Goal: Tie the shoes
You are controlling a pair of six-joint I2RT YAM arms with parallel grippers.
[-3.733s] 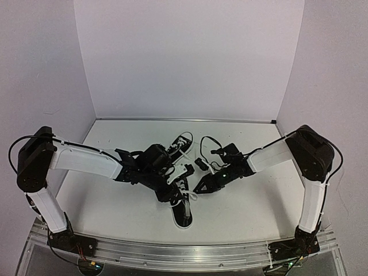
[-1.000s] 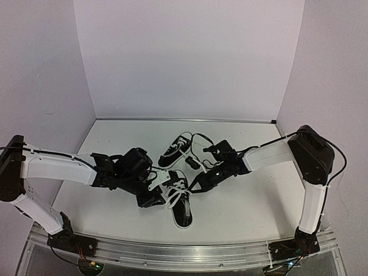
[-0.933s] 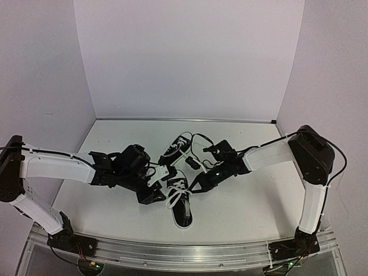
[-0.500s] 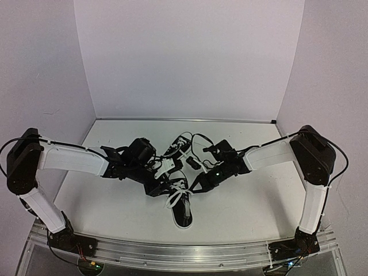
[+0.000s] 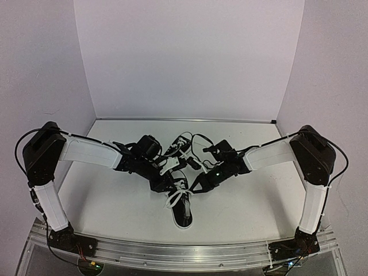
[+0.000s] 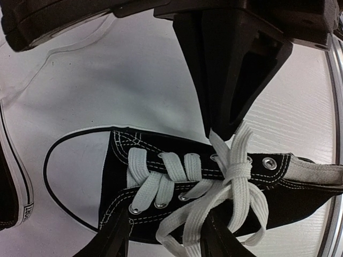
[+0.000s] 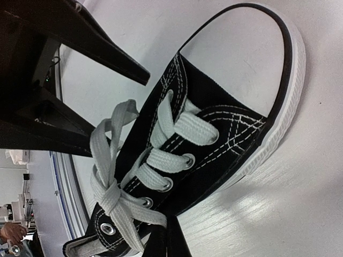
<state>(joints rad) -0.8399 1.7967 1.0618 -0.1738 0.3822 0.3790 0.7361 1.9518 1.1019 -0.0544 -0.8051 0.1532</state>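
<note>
White table [image 5: 241,213] under both your arms; the near shoe [image 5: 181,207] lies at its middle, heel toward the front rail, and the second shoe [image 5: 178,145] sits just behind it; your left gripper [image 5: 167,178] and right gripper [image 5: 198,185] flank the near shoe's laces [image 6: 236,176]; you cannot tell whether either jaw grasps a lace.

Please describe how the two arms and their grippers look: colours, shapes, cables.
Each arm, left and right, has white shell links between bulky black joint housings, with thin black cables looping alongside. The left gripper and right gripper are black with tapered, wedge-shaped fingers.
</note>
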